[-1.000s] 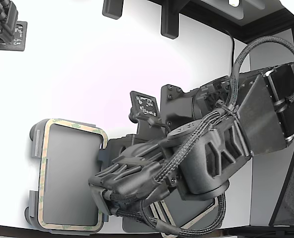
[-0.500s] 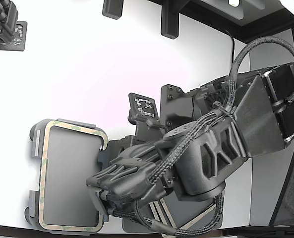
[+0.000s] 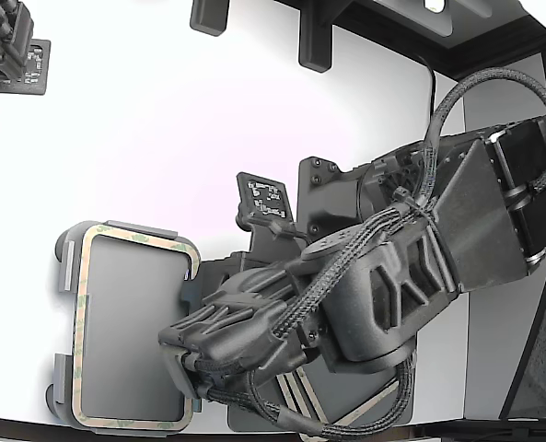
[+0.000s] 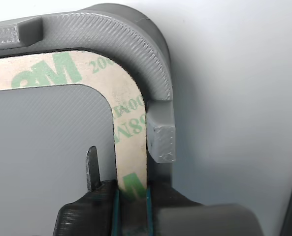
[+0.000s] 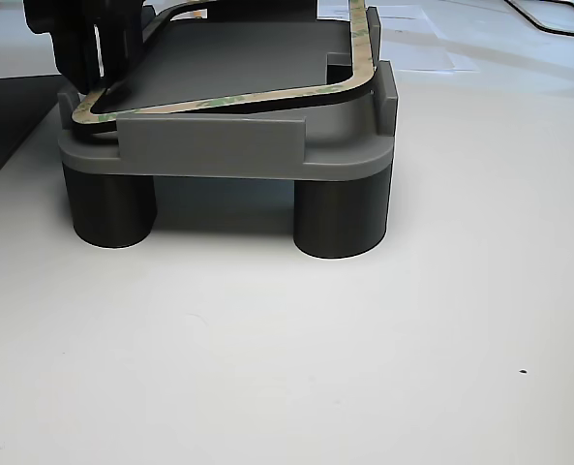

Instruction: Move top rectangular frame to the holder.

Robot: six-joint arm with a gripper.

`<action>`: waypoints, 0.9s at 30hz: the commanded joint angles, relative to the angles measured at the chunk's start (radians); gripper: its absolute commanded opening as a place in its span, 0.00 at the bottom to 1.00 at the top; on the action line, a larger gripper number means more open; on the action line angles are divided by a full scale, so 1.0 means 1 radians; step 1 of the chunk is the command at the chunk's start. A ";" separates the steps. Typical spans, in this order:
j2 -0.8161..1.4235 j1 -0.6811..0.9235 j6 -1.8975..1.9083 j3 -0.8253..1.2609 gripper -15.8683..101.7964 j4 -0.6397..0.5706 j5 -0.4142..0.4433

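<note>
Gripper (image 4: pixel 131 206) pinched shut on one long side of the top rectangular frame (image 3: pixel 81 304), lying in the holder (image 3: pixel 63 276) on the desk (image 3: pixel 162 120). Best seated flat inside the tabs before release. Long axis up-down in the exterior view.
</note>
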 commanded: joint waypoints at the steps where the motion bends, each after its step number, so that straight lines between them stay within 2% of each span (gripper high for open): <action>1: 0.017 -0.009 -0.008 -0.032 0.82 0.008 0.000; 3: 0.015 -0.005 -0.009 -0.044 0.97 0.005 0.008; 6: 0.014 0.006 -0.032 -0.086 0.98 -0.003 0.049; 8: 0.028 0.021 -0.080 -0.121 0.98 -0.018 0.110; 10: 0.069 0.049 -0.163 -0.129 0.98 -0.058 0.209; 12: 0.126 0.080 -0.238 -0.118 0.98 -0.110 0.347; 16: 0.207 0.103 -0.405 -0.158 0.98 -0.137 0.476; 19: 0.324 0.104 -0.624 -0.103 0.98 -0.193 0.525; 24: 0.589 0.081 -1.097 0.141 0.98 -0.379 0.597; 27: 0.750 0.000 -1.310 0.275 0.98 -0.433 0.543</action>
